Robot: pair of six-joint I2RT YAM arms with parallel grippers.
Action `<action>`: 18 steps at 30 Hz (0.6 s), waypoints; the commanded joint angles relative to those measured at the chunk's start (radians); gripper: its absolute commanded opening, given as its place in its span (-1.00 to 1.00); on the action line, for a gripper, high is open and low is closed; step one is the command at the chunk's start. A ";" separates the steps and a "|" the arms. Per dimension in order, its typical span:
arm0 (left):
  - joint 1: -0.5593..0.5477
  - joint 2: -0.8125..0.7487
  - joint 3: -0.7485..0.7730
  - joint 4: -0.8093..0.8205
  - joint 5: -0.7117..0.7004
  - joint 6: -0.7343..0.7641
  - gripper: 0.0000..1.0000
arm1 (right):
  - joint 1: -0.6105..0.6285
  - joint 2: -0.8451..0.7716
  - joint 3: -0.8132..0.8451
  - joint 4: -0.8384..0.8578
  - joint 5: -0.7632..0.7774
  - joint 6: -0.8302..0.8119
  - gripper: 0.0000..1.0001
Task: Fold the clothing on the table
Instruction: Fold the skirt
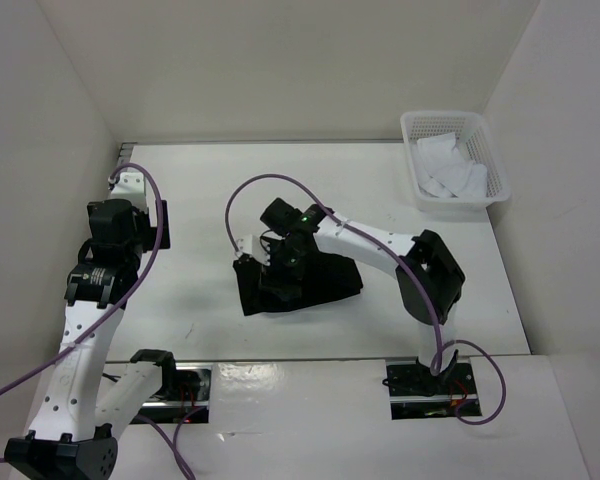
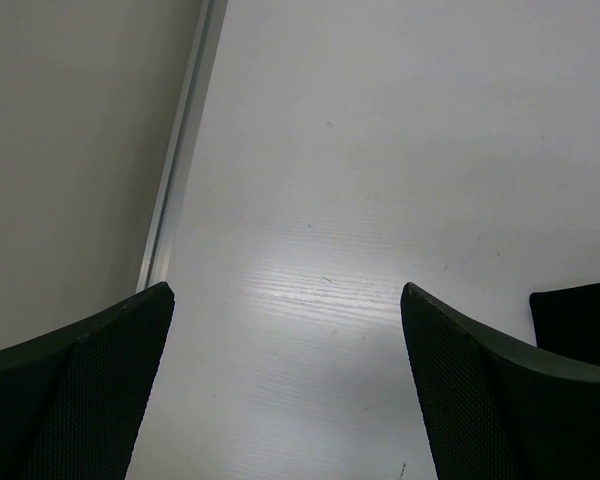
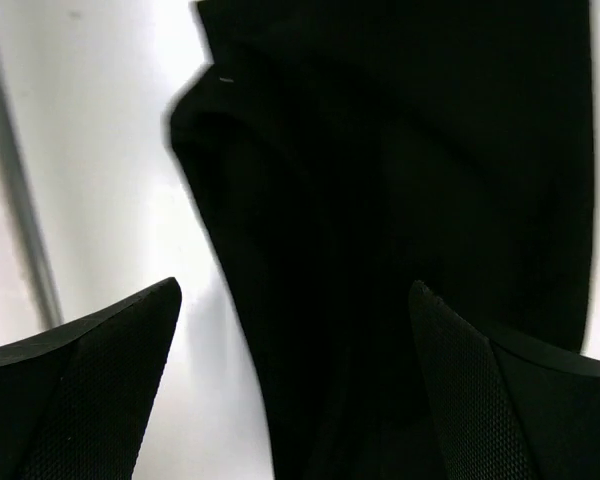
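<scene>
The clothing [image 1: 315, 285] is a black, matte bundle lying in layered folds near the middle of the white table [image 1: 280, 180]. My right gripper [image 1: 277, 275] hovers over its left part, open. In the right wrist view the right gripper [image 3: 295, 290] has wide-apart jaws. The left finger is over bare table [image 3: 100, 180], the right finger over the clothing [image 3: 400, 150], and nothing is pinched. My left gripper [image 1: 158, 215] stands at the table's left side, apart from the clothing. In its own view the left gripper [image 2: 285, 288] is open over bare table [image 2: 380, 150].
A white lattice basket [image 1: 442, 114] holding white cloth pieces [image 1: 450, 170] stands at the back right corner. A metal rail [image 2: 185, 150] edges the table beside the left gripper. White walls enclose three sides. A dark corner [image 2: 580, 320] shows at the left wrist view's right edge.
</scene>
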 commanded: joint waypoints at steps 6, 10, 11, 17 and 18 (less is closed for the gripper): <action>0.006 -0.005 -0.007 0.033 0.005 -0.019 1.00 | -0.021 0.000 -0.019 0.088 0.038 0.033 0.98; 0.006 -0.005 -0.007 0.033 0.005 -0.019 1.00 | -0.021 0.051 -0.008 0.053 -0.007 0.024 0.98; 0.006 -0.005 -0.007 0.033 0.005 -0.019 1.00 | -0.021 0.062 0.004 0.031 -0.019 0.014 0.98; 0.006 -0.005 -0.007 0.033 0.014 -0.019 1.00 | -0.021 0.114 0.038 -0.027 -0.077 -0.011 0.98; 0.006 -0.005 -0.007 0.033 0.014 -0.019 1.00 | -0.021 0.114 0.038 -0.042 -0.077 -0.022 0.98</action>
